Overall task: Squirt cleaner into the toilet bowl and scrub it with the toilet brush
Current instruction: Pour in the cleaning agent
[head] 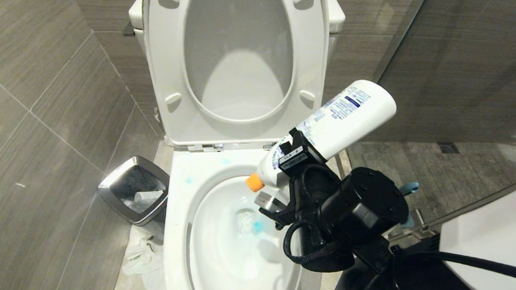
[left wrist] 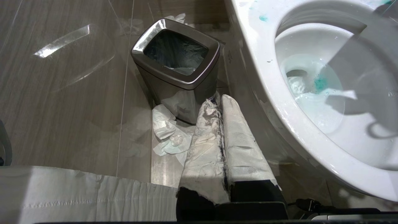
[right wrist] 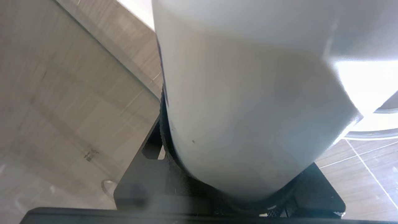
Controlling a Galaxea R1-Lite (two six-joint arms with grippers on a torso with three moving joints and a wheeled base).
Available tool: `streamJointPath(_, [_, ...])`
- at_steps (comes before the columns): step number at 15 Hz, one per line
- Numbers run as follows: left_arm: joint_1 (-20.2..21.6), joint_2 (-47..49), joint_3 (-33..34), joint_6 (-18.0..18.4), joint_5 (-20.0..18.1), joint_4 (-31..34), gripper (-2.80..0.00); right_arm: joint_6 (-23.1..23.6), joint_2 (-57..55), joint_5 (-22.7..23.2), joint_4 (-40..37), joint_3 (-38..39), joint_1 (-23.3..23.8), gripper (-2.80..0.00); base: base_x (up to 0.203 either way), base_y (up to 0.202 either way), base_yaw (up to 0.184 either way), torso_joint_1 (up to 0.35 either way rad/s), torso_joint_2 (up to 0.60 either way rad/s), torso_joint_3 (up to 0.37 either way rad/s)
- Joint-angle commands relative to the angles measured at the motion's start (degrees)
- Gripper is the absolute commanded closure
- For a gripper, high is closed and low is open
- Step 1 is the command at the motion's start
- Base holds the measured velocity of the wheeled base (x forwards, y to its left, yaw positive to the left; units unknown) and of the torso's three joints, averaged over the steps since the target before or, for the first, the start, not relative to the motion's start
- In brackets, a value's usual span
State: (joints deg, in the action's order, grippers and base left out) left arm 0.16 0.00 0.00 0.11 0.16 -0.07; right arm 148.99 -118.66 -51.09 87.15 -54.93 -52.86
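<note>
White plastic identifies the cleaner point(head: 329, 126): a large bottle with a printed label and an orange cap point(head: 254, 183), held tipped with the cap down and to the left, over the right side of the toilet bowl point(head: 178, 229); the right gripper point(head: 282, 181) has its jaws partly closed around the bottle's neck end. You are in the squirting step; teal-blue liquid already lies in the water at the bowl's bottom and spots the far-left rim. Next, you will likely set the bottle down and take the toilet brush point(head: 409, 186), whose tip shows to the right, behind the arm; expect a blind reach. The left gripper point(left wrist: 224, 102) hangs idle near the waste bin point(left wrist: 177, 71), left of the bowl, jaws closed on nothing.
</note>
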Motion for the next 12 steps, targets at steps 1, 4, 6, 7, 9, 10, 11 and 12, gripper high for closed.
streamJointPath(1, [0.0, 0.0, 0.0, 0.0, 0.0, 0.0, 0.00, 0.9, -0.1, -0.6, 0.5, -0.6, 0.0, 0.00, 0.000, 0.000, 0.000, 0.000, 0.00, 0.000])
streamJointPath(4, [0.0, 0.0, 0.0, 0.0, 0.0, 0.0, 0.00, 0.7, -0.1, -0.7, 0.5, -1.1, 0.1, 0.00, 0.000, 0.000, 0.000, 0.000, 0.00, 0.000])
streamJointPath(6, [0.0, 0.0, 0.0, 0.0, 0.0, 0.0, 0.00, -1.8, -1.0, -0.7, 0.5, -1.8, 0.1, 0.00, 0.000, 0.000, 0.000, 0.000, 0.00, 0.000])
streamJointPath(7, [0.0, 0.0, 0.0, 0.0, 0.0, 0.0, 0.00, -2.3, -1.1, -0.7, 0.5, -1.9, 0.1, 0.00, 0.000, 0.000, 0.000, 0.000, 0.00, 0.000])
streamJointPath(9, [0.0, 0.0, 0.0, 0.0, 0.0, 0.0, 0.00, -2.4, -1.1, -0.9, 0.5, -1.8, 0.1, 0.00, 0.000, 0.000, 0.000, 0.000, 0.00, 0.000])
streamJointPath(10, [0.0, 0.0, 0.0, 0.0, 0.0, 0.0, 0.00, -2.6, -1.0, -1.1, 0.5, -1.6, 0.1, 0.00, 0.000, 0.000, 0.000, 0.000, 0.00, 0.000])
streamJointPath(11, [0.0, 0.0, 0.0, 0.0, 0.0, 0.0, 0.00, -3.0, -1.1, -1.2, 0.5, -1.6, 0.1, 0.00, 0.000, 0.000, 0.000, 0.000, 0.00, 0.000])
streamJointPath(12, [0.0, 0.0, 0.0, 0.0, 0.0, 0.0, 0.00, -4.1, -1.2, -1.2, 0.5, -1.7, 0.1, 0.00, 0.000, 0.000, 0.000, 0.000, 0.00, 0.000])
